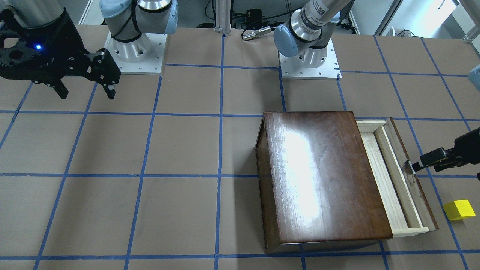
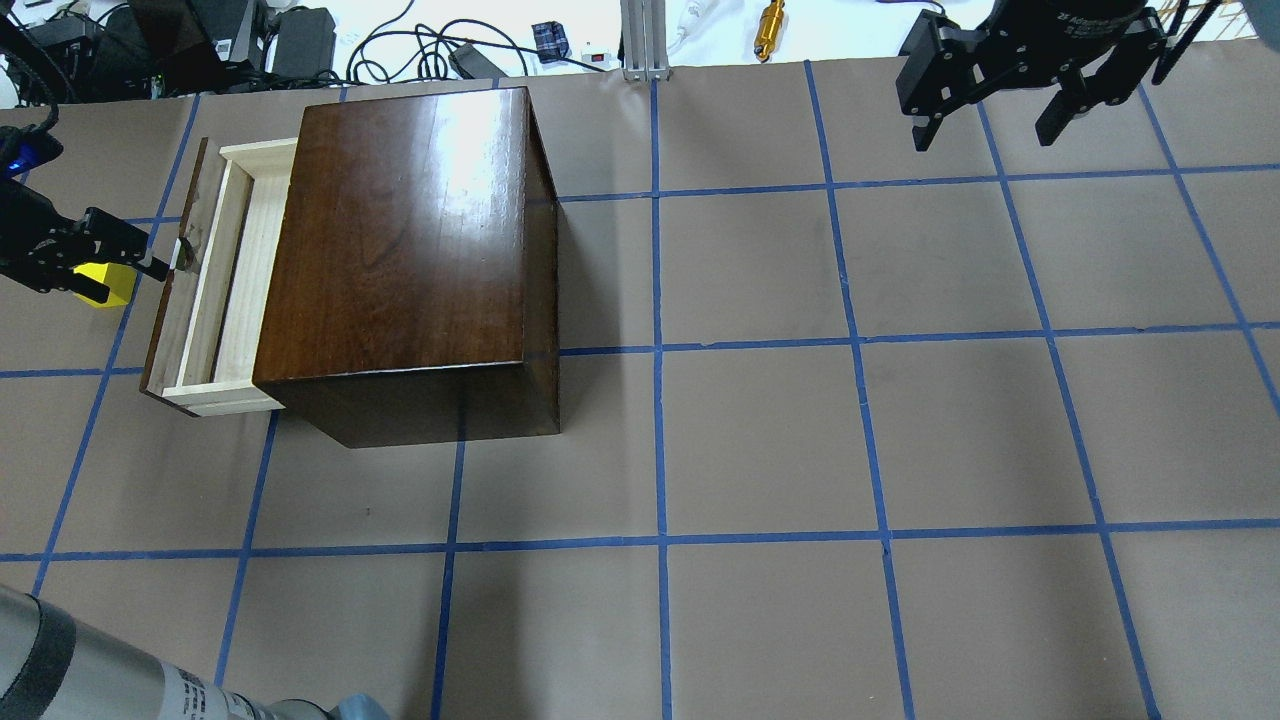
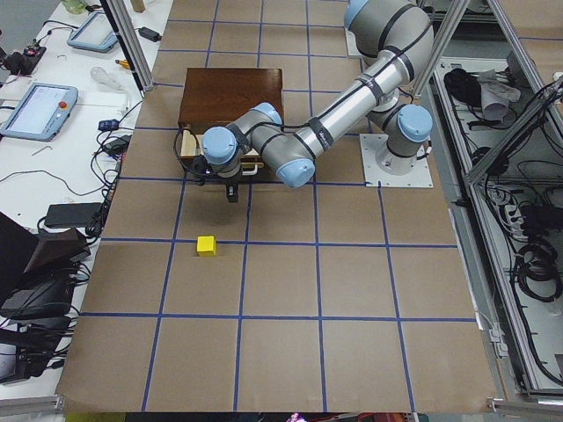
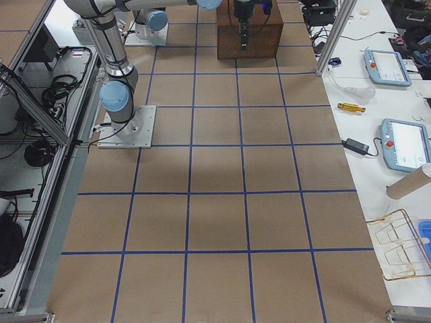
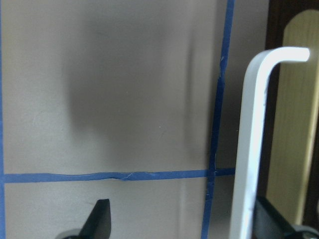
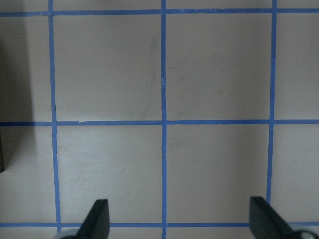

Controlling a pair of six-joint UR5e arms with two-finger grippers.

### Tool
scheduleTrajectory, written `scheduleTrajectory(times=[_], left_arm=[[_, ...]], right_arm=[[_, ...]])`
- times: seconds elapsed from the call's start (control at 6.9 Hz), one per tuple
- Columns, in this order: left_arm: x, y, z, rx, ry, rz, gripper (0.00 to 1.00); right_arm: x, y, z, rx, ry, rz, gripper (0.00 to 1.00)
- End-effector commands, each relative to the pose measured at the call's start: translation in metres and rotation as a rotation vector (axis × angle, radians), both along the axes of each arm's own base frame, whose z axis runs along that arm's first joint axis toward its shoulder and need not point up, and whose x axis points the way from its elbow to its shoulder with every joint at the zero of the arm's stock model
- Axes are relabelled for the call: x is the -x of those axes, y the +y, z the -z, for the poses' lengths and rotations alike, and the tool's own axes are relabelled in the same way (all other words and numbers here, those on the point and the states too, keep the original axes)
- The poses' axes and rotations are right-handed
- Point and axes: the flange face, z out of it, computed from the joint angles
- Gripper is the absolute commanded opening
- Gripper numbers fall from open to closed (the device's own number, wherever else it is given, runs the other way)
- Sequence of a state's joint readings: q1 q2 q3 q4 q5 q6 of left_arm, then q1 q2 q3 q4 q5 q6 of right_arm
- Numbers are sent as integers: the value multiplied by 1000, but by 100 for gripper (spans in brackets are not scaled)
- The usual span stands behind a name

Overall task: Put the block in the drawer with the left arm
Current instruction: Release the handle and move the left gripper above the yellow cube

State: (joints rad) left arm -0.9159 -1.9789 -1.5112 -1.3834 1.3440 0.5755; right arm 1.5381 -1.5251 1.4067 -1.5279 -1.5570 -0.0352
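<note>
Silver-grey arms carry light blue joint caps, black pincers.

glossy wooden box, matt raw-wood drawer

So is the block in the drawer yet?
No, the block sits on the table outside the drawer, beyond its dark front panel.

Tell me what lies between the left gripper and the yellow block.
Front-facing view: only bare table and a blue tape line separate the block from the left gripper, which is at the drawer pull.
</note>
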Motion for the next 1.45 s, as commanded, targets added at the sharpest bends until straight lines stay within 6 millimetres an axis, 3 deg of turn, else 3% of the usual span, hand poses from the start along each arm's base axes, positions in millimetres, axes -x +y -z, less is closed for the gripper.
scheduleTrajectory(times=[0.0,0.14,0.43,0.87,1.3], left_arm=[[-4,2,-29,-1,-36,15,100],[-11,2,-35,18,-83,146,100],[-38,2,-29,19,-180,398,100],[-56,-10,-24,46,-225,717,100],[-88,-17,8,123,-234,1113,100]], right_arm=[[0,0,0,0,-2,-1,100],[0,1,-1,1,0,-1,100],[0,1,-1,1,0,-1,100],[0,0,0,0,-2,-1,100],[0,0,-1,1,-1,-1,100]])
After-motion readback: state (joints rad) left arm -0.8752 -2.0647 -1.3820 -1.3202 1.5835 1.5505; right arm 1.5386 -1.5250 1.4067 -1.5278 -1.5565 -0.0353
